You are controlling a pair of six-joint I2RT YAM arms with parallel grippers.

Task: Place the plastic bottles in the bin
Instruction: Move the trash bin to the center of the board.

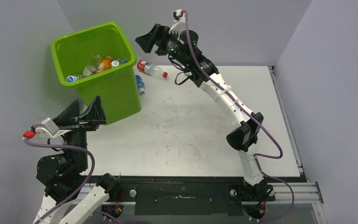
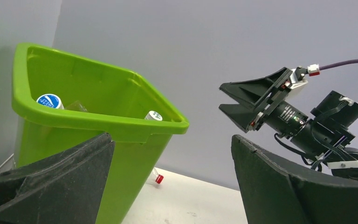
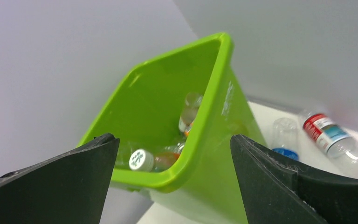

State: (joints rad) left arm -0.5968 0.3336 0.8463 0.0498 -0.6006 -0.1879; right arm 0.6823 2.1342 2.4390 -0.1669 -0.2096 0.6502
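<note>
Two plastic bottles lie on the white table (image 1: 191, 121) just right of the lime-green bin (image 1: 116, 95): a clear red-label bottle (image 1: 152, 69) with a red cap and, nearer, a smaller blue-label bottle (image 1: 140, 85) close against the bin's wall. Several more bottles (image 1: 103, 64) are inside. The right gripper (image 1: 145, 44) hangs by the bin's far right corner, jaws spread wide and empty; the left gripper (image 1: 91, 109) sits at the bin's near side, likewise agape and empty. Both loose bottles look light, thin-walled and slick, likely to roll or dent, so a hold across the labelled middle seems best. The bin's walls hide how many lie deeper, and whether the blue-label bottle is crushed is hard to make out
</note>
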